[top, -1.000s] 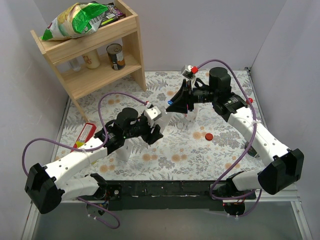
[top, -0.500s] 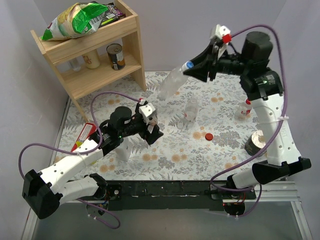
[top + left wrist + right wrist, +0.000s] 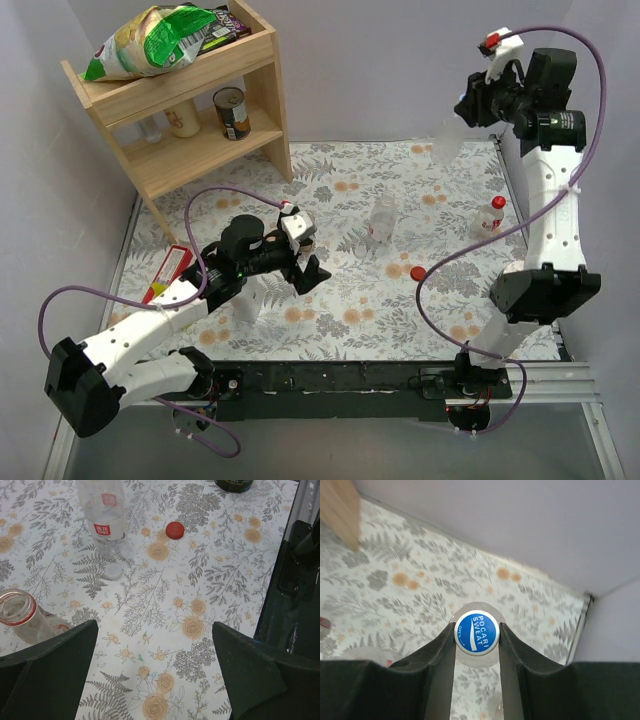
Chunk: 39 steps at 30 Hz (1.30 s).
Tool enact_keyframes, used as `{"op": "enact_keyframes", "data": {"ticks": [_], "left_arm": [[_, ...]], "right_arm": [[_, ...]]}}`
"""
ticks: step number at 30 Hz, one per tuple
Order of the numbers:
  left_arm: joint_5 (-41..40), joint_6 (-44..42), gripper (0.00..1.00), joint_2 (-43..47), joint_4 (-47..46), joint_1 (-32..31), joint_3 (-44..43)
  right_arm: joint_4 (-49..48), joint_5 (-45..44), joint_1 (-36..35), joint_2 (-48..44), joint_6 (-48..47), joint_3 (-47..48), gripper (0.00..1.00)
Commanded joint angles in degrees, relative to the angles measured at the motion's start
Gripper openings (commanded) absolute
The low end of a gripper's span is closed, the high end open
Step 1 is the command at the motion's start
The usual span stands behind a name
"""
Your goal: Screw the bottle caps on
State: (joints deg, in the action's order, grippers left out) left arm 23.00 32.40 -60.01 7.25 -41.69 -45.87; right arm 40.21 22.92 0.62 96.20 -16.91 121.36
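My right gripper point(image 3: 476, 632) is shut on the blue cap point(image 3: 476, 630) of a clear bottle point(image 3: 446, 140), which hangs high above the table's far right corner. My left gripper point(image 3: 155, 645) is open and well above the cloth, with nothing between its fingers. A labelled clear bottle point(image 3: 105, 520) stands uncapped ahead of it, also visible in the top view as the bottle point(image 3: 383, 218). A loose red cap point(image 3: 175, 530) lies beyond it. An open-necked bottle point(image 3: 20, 615) sits by my left finger. A red-capped bottle point(image 3: 490, 215) stands at the right.
A wooden shelf point(image 3: 180, 110) with a snack bag and a can stands at the back left. A red and yellow packet point(image 3: 170, 272) lies at the left edge. A dark can point(image 3: 235, 484) sits far ahead of my left gripper. Walls close in the table.
My right arm lifted the blue-capped bottle from mid-table and swung it up to the far right. My left gripper opened.
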Motion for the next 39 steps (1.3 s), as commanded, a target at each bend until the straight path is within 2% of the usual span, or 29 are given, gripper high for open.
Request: {"op": "enact_keyframes", "data": {"ticks": [1, 4, 13, 14, 18, 23, 28, 39], "left_arm": [[2.22, -0.67, 0.98, 2.87, -0.65, 0.3, 1.57], [2.66, -1.11, 0.98, 3.49, -0.48, 0.3, 2.18], [3.01, -1.29, 0.98, 4.2, -1.8, 0.56, 4.12], [2.92, -1.2, 0.98, 4.02, -1.8, 0.56, 4.03], [3.36, -1.2, 0.98, 3.41, -1.45, 0.65, 3.77], [3.98, -1.2, 0.98, 2.62, -1.44, 0.65, 3.24], [4.42, -1.03, 0.98, 1.83, -1.88, 0.65, 3.06], [4.15, -1.47, 0.98, 2.0, -1.01, 0.65, 2.71]], "right_arm": [[6.65, 0.89, 7.1, 2.84, -2.25, -3.12, 0.01], [3.67, 4.86, 10.36, 2.41, -3.65, -10.67, 0.01], [-3.11, 8.28, 10.36, -2.5, -10.25, -24.93, 0.01], [-4.07, 9.68, 10.36, -3.47, -11.12, -28.77, 0.01], [-12.86, 11.98, 9.84, -9.54, -11.75, -38.89, 0.01], [-11.02, 12.06, 9.57, -9.63, -11.04, -39.79, 0.01], [-16.11, 11.01, 9.57, -12.97, -11.31, -44.45, 0.01], [-20.16, 10.31, 9.66, -13.85, -12.01, -49.02, 0.04]]}}
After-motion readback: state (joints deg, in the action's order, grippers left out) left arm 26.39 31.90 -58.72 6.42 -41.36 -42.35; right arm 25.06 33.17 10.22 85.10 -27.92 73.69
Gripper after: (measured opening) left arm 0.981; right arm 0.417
